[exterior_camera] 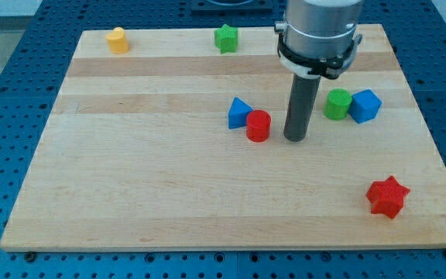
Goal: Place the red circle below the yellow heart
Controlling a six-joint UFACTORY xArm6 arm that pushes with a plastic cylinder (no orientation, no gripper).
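Note:
The red circle (258, 125) stands near the middle of the wooden board (169, 186), touching the right side of a blue triangle (239, 113). The yellow heart (117, 39) sits far off at the board's top left corner. My tip (295, 139) rests on the board just to the right of the red circle, a small gap between them.
A green star (225, 37) sits at the top edge. A green cylinder (337, 104) and a blue cube (365, 106) stand side by side to the right of my tip. A red star (387, 197) lies at the bottom right.

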